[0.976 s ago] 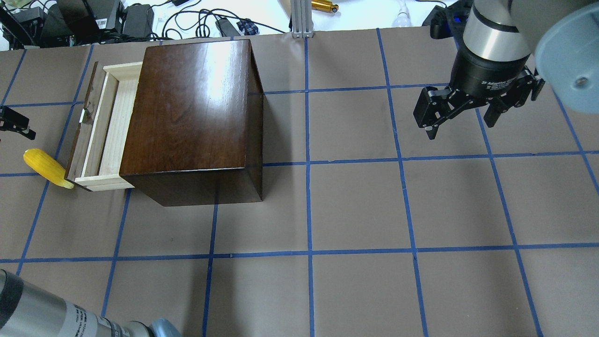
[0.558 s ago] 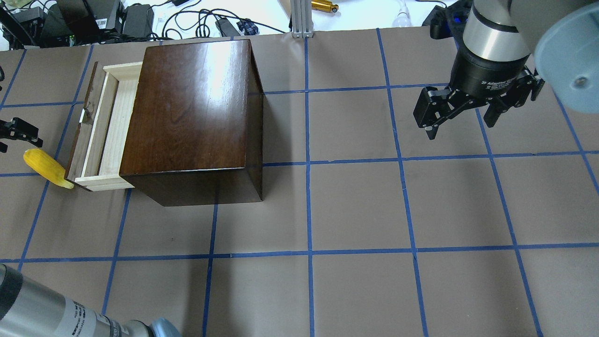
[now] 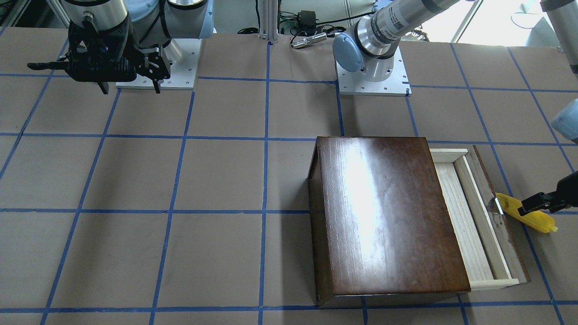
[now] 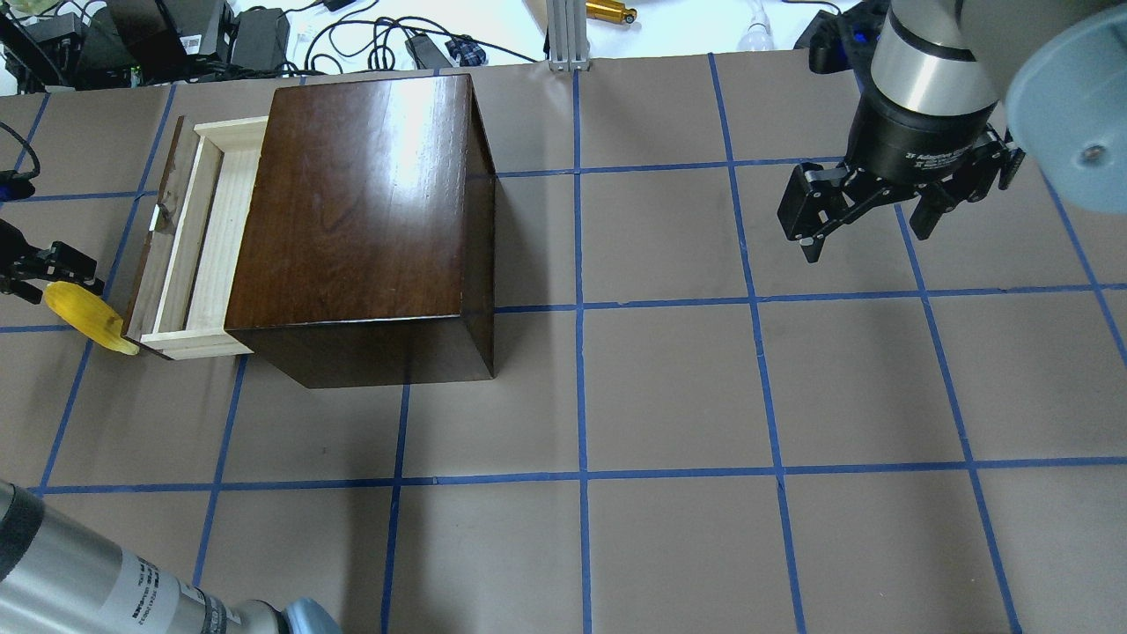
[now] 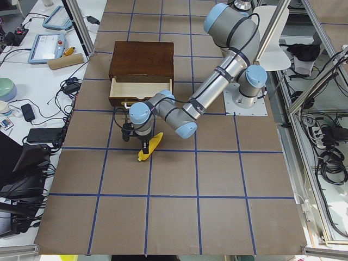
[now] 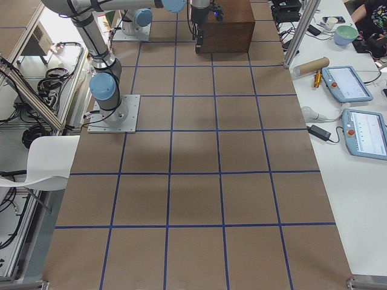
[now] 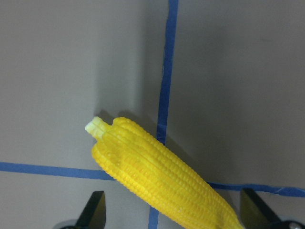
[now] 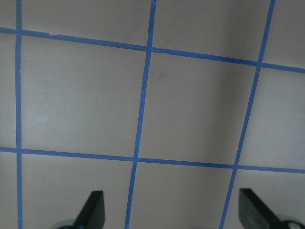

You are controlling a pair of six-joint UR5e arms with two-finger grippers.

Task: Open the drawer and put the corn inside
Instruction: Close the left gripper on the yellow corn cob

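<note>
Table (image 4: 669,387): covered in brown paper, gridded with blue tape (image 4: 582,387)

Box (image 4: 361,194): dark and glossy, stands on the robot's left half of the table

Left arm (image 5: 217,81): reaches out past the box and bends down in front of the drawer

Right arm (image 4: 924,62): hangs over the right half, well apart from the box

Drawer (image 4: 207,238): pulled partway out of the box on the side facing the table's left end, pale wood floor and walls showing, dark front panel outermost

Right gripper (image 4: 865,242): released, fingers spread wide, hovers above the paper

Left gripper (image 7: 173,212): released too, points down over the corn with one finger on each side of the cob, gaps on both sides in the wrist view

Corn (image 4: 86,315): lies on the table outside the drawer, in front of the front panel, near it but apart in the left side view; rests slantwise over a crossing of tape lines

Pull (image 4: 158,217): small, metal, at the middle of the front panel
</note>
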